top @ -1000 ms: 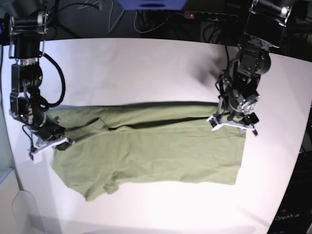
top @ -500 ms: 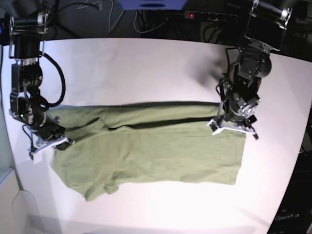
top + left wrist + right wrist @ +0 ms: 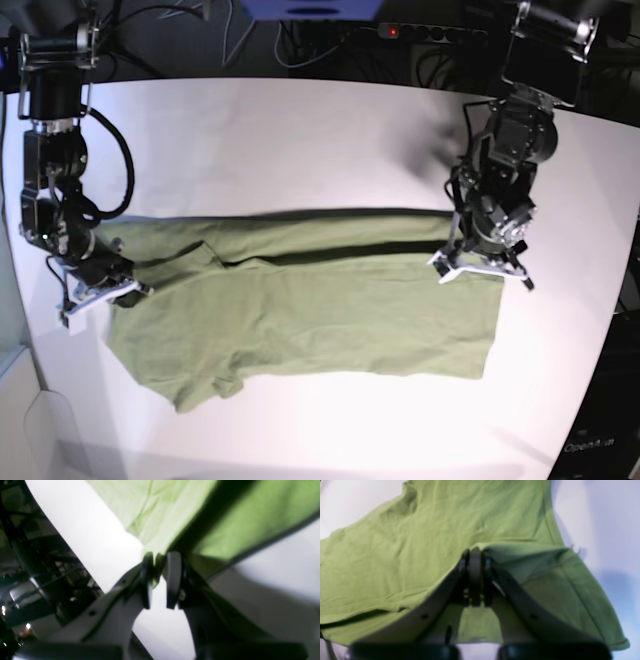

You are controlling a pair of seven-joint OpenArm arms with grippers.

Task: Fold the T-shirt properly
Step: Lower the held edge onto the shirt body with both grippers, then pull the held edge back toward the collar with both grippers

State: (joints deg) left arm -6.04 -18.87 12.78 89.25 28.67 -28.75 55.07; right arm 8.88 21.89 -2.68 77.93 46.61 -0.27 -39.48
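In the left wrist view your left gripper (image 3: 158, 580) has its jaws drawn narrow with a corner of the shirt (image 3: 225, 527) nipped between the pads; only a small tip of cloth shows in the gap, so that hold looks thin to me and a sharp pull could slip it out. In the right wrist view the right gripper (image 3: 475, 577) is closed tight on a raised fold of the shirt (image 3: 395, 555), cloth tenting up to the pads and the rest lying wrinkled on the table (image 3: 607, 517). In the base view the shirt (image 3: 320, 310) lies flat across the middle of the table (image 3: 300, 140), long edge running side to side, with the left gripper (image 3: 480, 265) at its end on that view's right and the right gripper (image 3: 100, 290) at the sleeve end on the view's left. If you lift the two ends unevenly, I'd expect the far edge to drag and bunch, or the fold to land skewed, so watch the left grip most
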